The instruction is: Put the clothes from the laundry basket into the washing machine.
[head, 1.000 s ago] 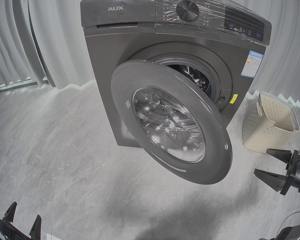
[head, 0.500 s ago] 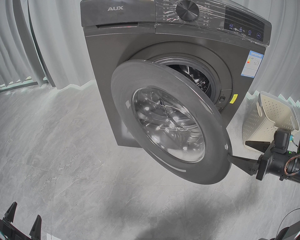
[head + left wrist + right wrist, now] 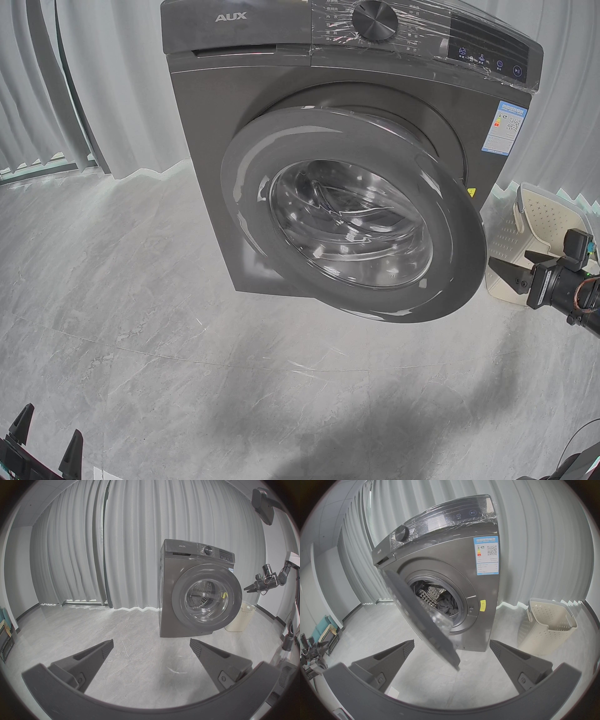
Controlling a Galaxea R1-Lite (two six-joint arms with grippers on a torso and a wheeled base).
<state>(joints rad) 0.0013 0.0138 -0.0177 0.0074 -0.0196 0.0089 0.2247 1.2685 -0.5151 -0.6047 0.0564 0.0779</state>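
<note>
Right fingers [image 3: 509, 275] [image 3: 515, 661] are spread wide, with nothing held. The door [image 3: 350, 212] of the washer [image 3: 206, 94] stands partly open. Its rim is seen just beside the right fingertips; contact cannot be told. From the right wrist, the door's edge is seen ahead, between the two fingers. Dark clothes [image 3: 444, 604] are seen in the drum, beyond the door. The basket [image 3: 550, 225] stands upright on the floor [image 3: 156, 300], just behind the right fingers and beside the washer. Left fingers [image 3: 72, 447] [image 3: 90, 658] are also parted and empty, held low, well apart from washer and basket.
</note>
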